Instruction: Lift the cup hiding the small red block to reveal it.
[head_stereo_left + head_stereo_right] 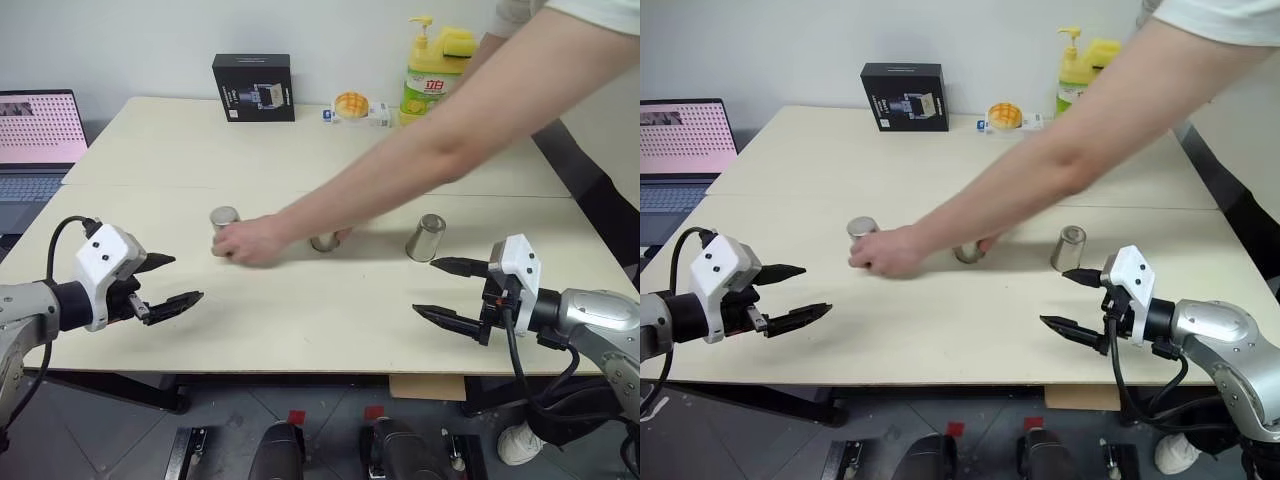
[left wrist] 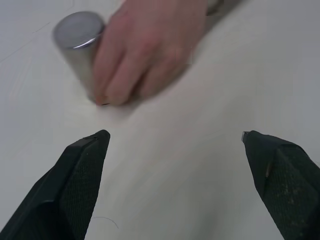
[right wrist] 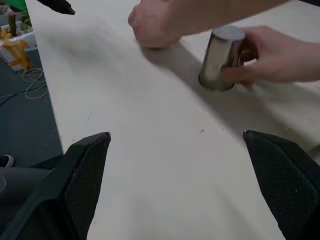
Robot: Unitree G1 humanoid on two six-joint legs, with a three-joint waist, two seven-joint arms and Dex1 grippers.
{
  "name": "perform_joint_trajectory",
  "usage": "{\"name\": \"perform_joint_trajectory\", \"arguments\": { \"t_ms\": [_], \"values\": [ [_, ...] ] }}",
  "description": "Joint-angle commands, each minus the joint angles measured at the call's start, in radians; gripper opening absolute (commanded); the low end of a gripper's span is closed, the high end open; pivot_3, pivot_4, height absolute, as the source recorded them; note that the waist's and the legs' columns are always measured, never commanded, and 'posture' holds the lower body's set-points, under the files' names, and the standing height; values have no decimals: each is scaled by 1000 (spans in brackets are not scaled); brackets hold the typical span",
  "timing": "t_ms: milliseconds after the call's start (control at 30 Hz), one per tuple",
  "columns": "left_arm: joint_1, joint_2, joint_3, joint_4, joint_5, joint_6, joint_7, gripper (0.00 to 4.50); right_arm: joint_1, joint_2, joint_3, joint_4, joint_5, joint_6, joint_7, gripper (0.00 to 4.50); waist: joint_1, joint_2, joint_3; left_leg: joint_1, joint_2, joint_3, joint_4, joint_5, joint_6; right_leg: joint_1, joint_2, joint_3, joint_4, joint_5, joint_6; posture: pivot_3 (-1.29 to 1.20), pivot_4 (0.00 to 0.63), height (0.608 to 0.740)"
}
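Both the left gripper (image 1: 172, 282) and right gripper (image 1: 448, 290) wide open, empty, flanking three cups (image 1: 427, 237), two of them in a person's hands (image 1: 247, 241), on the counter (image 1: 300, 320)

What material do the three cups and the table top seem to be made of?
The cups look like brushed steel: silver-grey with a dull sheen, and a flat base that catches light on the cup on the robot's left. The table top looks like pale laminated or painted board, matte and smooth; which one stays unclear.

Two head views look forward and down from above the near edge of the table (image 1: 300, 330), sharing nearly all of it. Each wrist view sits low and close over the tabletop, facing along its open fingers (image 2: 85, 170) toward a cup (image 3: 220, 57).
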Motion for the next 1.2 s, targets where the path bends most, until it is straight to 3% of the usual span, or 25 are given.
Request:
{"name": "perform_joint_trajectory", "arguments": {
  "t_ms": [33, 333, 500, 767, 1067, 1200],
  "values": [
    [-33, 12, -8, -33, -8, -4, -1, 4491, -30, 19, -13, -38, 78, 55, -17, 4500, 0, 0, 0, 0, 0, 0, 0, 0, 0, 0, 0, 0, 0, 0, 0, 0, 150, 740],
    [-96, 3, -55, -65, -42, 9, -8, 4491, -216, 156, 122, 27, -30, 55, -142, 4500, -3, 0, 0, 0, 0, 0, 0, 0, 0, 0, 0, 0, 0, 0, 0, 0, 150, 740],
    [-120, 9, -86, -70, -53, 3, -27, 4491, -440, 296, 296, 169, -175, 152, -277, 4500, -6, 0, 0, -1, 0, 1, 0, 0, 0, -2, 2, 1, 1, 0, 0, 0, 150, 740],
    [-129, 17, -83, -76, -111, 39, -85, 4491, -719, 526, 388, 601, -342, 61, -334, 4500, -3, 0, 0, -3, 0, 1, 0, 0, 0, -5, 4, 1, 2, 0, -1, 0, 150, 740],
    [-107, 15, -72, -102, -100, 36, -75, 4491, -884, 690, 404, 1093, -488, -203, -307, 4500, -5, 0, 0, -5, 0, 1, 0, 0, 0, -6, 3, 1, 2, 0, -1, 0, 150, 740],
    [-103, 12, -68, -112, -101, 37, -65, 4491, -923, 723, 376, 1224, -511, -259, -298, 4500, -4, 0, 0, -5, 1, 1, 0, 0, 0, -6, 3, 1, 2, 1, -2, 0, 150, 740]
  ]
}}
